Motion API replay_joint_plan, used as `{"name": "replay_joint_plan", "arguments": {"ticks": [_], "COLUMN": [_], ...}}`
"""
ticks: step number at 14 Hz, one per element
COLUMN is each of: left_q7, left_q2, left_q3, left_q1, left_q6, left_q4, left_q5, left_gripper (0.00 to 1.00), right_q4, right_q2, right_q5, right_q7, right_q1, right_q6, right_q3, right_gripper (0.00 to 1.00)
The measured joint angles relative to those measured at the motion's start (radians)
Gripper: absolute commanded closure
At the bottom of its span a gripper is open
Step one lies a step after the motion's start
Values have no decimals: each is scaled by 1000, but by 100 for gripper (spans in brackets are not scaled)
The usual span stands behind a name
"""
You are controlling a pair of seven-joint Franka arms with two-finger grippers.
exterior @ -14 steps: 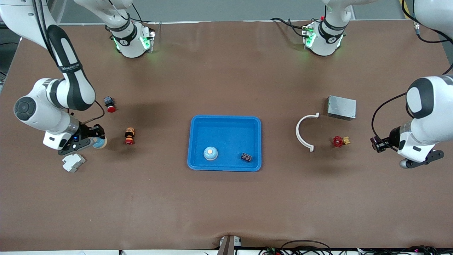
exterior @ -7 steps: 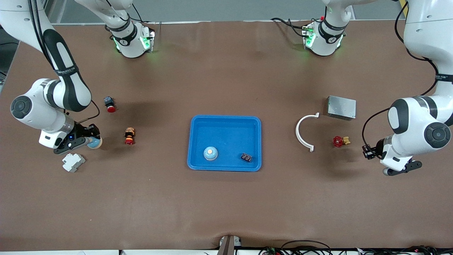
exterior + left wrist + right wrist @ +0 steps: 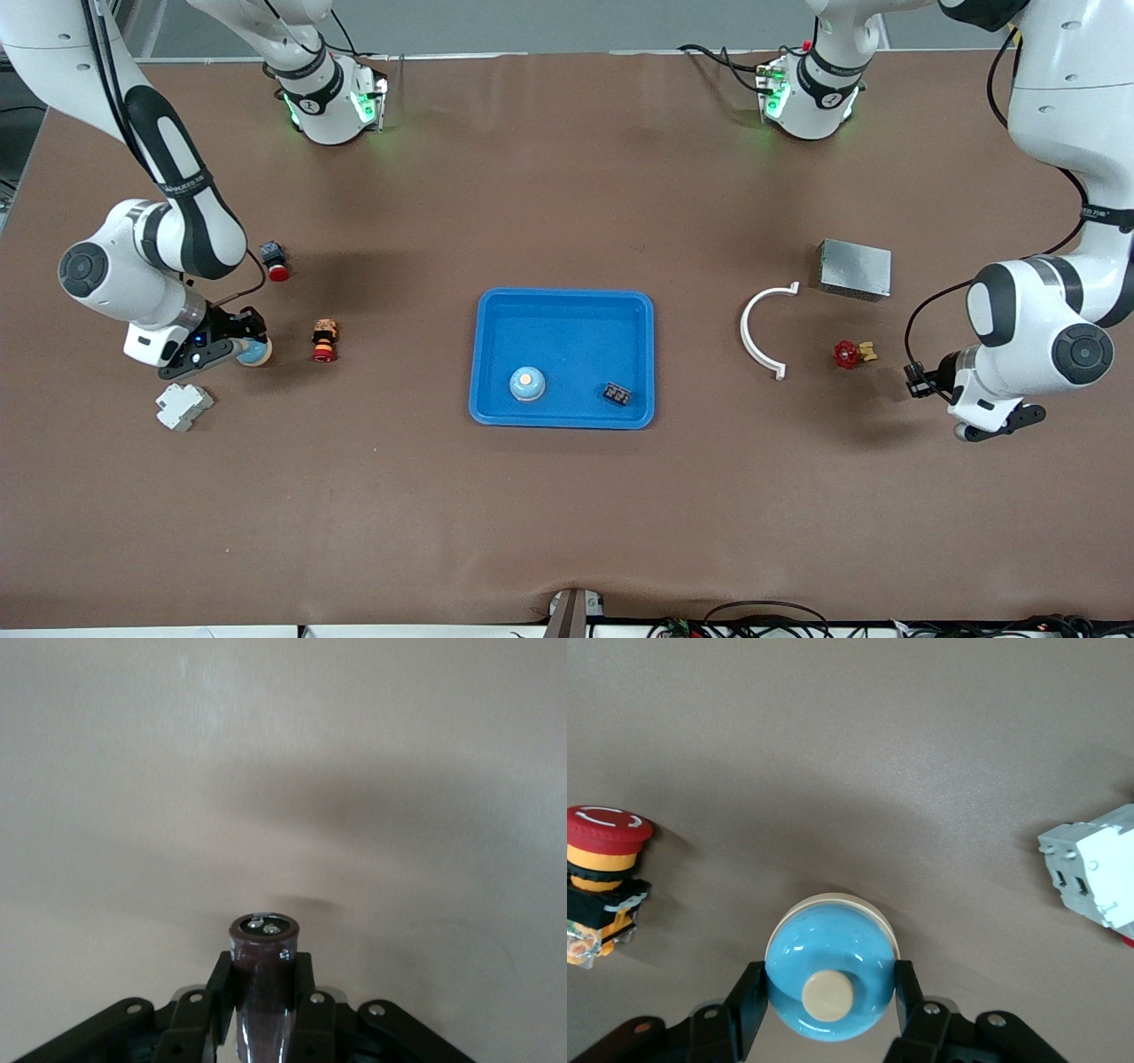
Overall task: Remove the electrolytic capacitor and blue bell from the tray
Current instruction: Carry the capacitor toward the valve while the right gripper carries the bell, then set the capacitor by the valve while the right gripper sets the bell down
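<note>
Right wrist view: right gripper (image 3: 830,992) is clamping a blue bell (image 3: 830,967) above the table (image 3: 567,514), near the right arm's end. Left wrist view alone is showing what the front view hides: left gripper (image 3: 264,983) is pinching a dark capacitor (image 3: 264,970), near the left arm's end.

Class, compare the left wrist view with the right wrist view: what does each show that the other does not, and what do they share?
Only the left wrist view: the left gripper shut on a dark capacitor. Only the right wrist view: the right gripper shut on a blue bell, with a red emergency button and a white block on the table. Shared: the brown table beneath each gripper.
</note>
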Motion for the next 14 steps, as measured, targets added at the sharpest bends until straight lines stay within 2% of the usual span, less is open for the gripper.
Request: {"name": "replay_joint_plan", "arguments": {"ticks": [5,10,11,12,13,14], "left_q7": [-7,-24,-24,-24,-24,-24], "left_q2": [29,39,39,39,39,39], "left_q3": [0,0,0,0,0,0], "left_q1": [3,3,4,4,4,4], "left_q6": [107,119,119,120,120,120], "left_q4": [-20,-33,-35,-35,-35,-35], "left_q5": [0,0,0,0,0,0], "left_gripper": [100,100,92,78,69,52], "right_q4": [-17,-21,-21,-22,-22,-22], "right_q2": [6,9,11,15,19,24], "right_q5": [3,3,3,3,3,3], "right_q7": [0,0,-1,-2,-3,-4], "right_q1": [0,0,0,0,0,0], "right_q6": [41,73,78,85,92,100], "right_q3": [4,8,8,8,8,8], "right_gripper": [100,100,100,100,100,100]}}
